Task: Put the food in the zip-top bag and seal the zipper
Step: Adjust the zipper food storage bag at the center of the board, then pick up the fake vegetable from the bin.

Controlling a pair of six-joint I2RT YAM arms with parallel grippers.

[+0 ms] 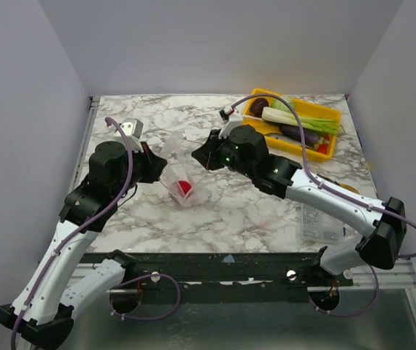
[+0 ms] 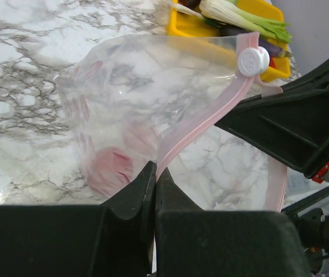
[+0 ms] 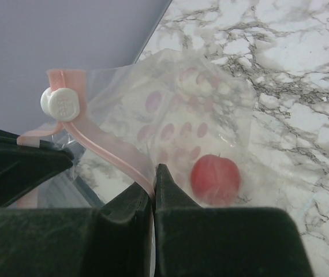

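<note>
Left arm (image 1: pixel 91 191) and right arm (image 1: pixel 317 191) angle inward, each one's jaws clenched on the zipper (image 2: pixel 199 124) of the zip-top bag (image 1: pixel 173 177).

The bag (image 3: pixel 199 109) is clear, its zipper (image 2: pixel 202 122) pink, the food (image 3: pixel 215 178) red.

- right gripper (image 3: pixel 154 173) pinches the pink zipper (image 3: pixel 104 151) of the bag (image 3: pixel 210 104), jaws closed on the strip.
- white slider (image 3: pixel 59 104) sits on the zipper, up left, near its end.
- red food (image 3: pixel 215 179) lies inside the bag, just right of the fingers.
- marble table (image 3: pixel 303 86) shows beyond the bag.
- grey wall (image 3: pixel 66 29) fills the upper left.
</note>
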